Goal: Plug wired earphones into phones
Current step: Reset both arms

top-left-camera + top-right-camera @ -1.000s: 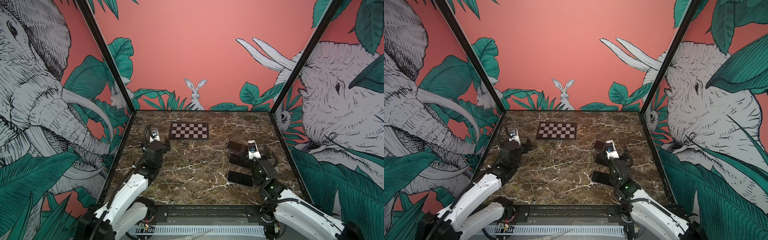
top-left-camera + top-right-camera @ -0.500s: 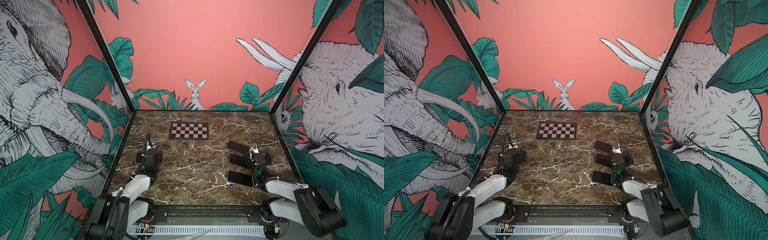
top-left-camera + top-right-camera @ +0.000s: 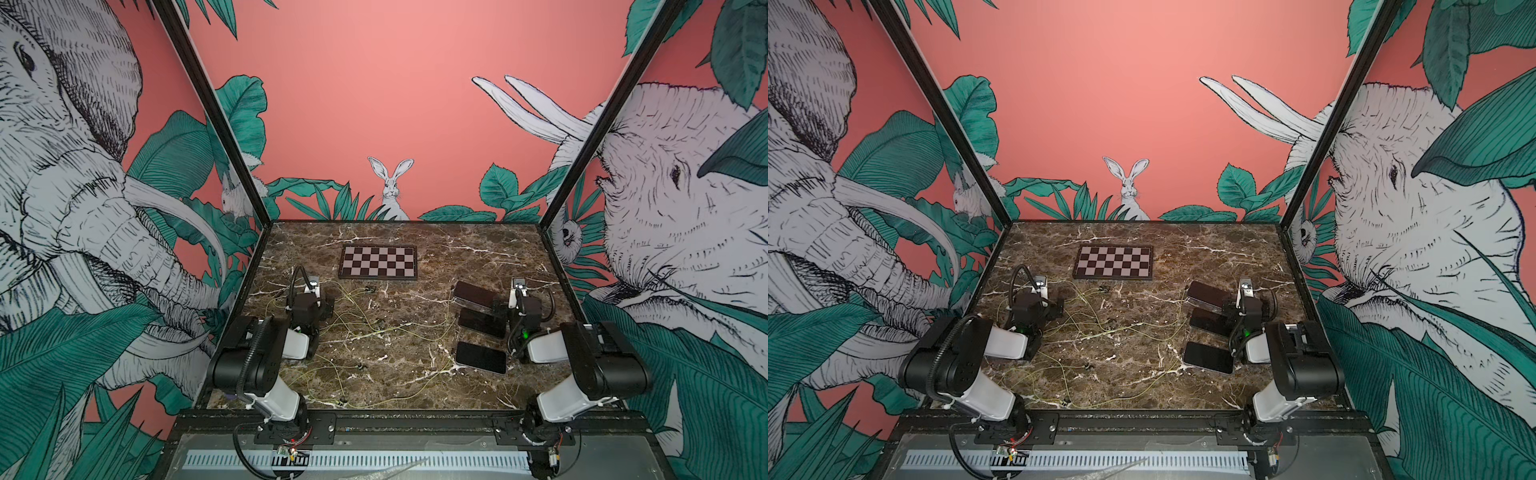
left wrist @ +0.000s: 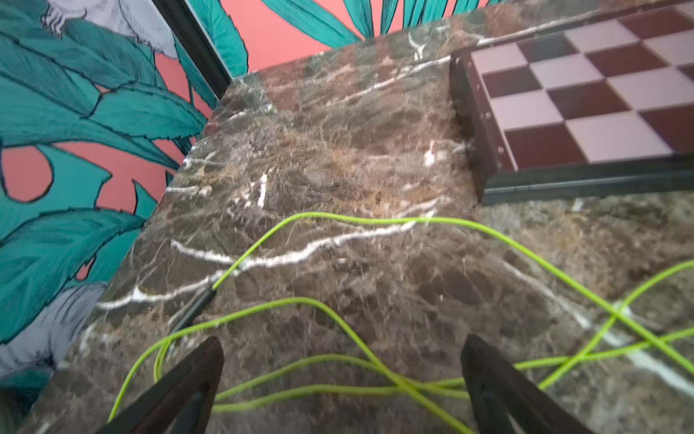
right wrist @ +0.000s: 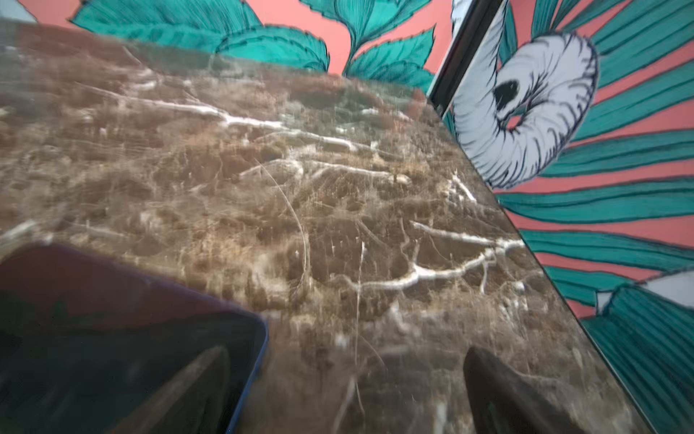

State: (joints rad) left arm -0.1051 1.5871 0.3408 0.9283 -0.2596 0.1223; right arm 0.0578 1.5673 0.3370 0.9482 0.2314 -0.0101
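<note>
**Spotter:** Your earphones: thin yellow-green cords in loose tangled loops on the brown veined marble tabletop, from the middle to front-left. A slim dark plug lies flat near one finger of your left gripper.

**Second:** Phones?

**Spotter:** Three flat black glossy phones in a column on the right: far phone, middle phone, near phone, just beside your right arm. I can't tell whether any cord is plugged in.

**Second:** Hands?

**Spotter:** Your left gripper is spread wide, holding nothing, low over the cords. Your right gripper is also wide and holding nothing, with one finger over a phone corner.

**Second:** Room?

**Spotter:** The black-and-white checkerboard plate sits back-centre, with cords near its front edge. Bare marble runs between the phones and the right wall.
</note>
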